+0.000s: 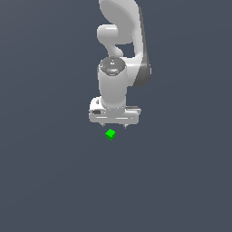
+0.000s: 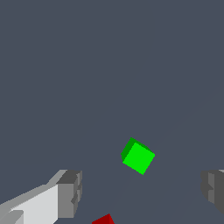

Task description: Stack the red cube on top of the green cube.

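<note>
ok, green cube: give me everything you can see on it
The green cube is a tiny, plain, bright green block with flat, unmarked faces; one side is shaded darker. It sits alone on the dark grey floor, turned diagonally to both cameras. Nothing touches it. In the exterior view it lies just below the gripper, whose fingers are spread wide. In the wrist view, a corner of the red cube shows nearby, apart from it.

A simulated test scene is shown rather than any real room. The surface [image 1: 50, 181] is rendered as one flat, featureless slate grey with no walls or furniture, and the green cube [image 1: 110, 134] and white arm [image 1: 118, 68] are drawn in plain, untextured colour.
</note>
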`<state>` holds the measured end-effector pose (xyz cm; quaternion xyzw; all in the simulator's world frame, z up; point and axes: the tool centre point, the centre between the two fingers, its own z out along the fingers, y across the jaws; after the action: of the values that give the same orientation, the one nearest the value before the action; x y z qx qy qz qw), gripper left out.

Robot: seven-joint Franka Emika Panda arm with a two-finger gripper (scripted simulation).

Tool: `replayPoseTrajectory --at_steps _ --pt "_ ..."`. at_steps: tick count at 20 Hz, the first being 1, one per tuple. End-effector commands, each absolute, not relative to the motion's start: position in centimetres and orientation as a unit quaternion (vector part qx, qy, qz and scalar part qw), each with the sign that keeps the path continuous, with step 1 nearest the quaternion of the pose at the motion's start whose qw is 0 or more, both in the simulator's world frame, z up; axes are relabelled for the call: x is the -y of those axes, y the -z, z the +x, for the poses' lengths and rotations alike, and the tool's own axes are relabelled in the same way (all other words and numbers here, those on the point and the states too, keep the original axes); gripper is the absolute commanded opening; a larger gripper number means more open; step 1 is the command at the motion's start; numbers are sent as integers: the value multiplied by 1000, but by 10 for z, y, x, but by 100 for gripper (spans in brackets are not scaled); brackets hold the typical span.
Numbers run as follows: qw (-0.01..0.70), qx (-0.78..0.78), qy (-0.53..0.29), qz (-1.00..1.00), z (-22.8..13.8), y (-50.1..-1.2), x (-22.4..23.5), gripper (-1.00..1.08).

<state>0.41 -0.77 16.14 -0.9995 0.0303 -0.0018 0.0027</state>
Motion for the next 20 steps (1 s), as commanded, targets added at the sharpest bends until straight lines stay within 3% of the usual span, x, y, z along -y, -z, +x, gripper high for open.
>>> replayPoseTrajectory --at_steps 1,11,20 --pt "3 -30 2 -1000 4 -161 8 100" --pt "2 -9 2 -1000 -11 -153 0 100" --pt "2 48 1 -999 -55 -131 -18 100"
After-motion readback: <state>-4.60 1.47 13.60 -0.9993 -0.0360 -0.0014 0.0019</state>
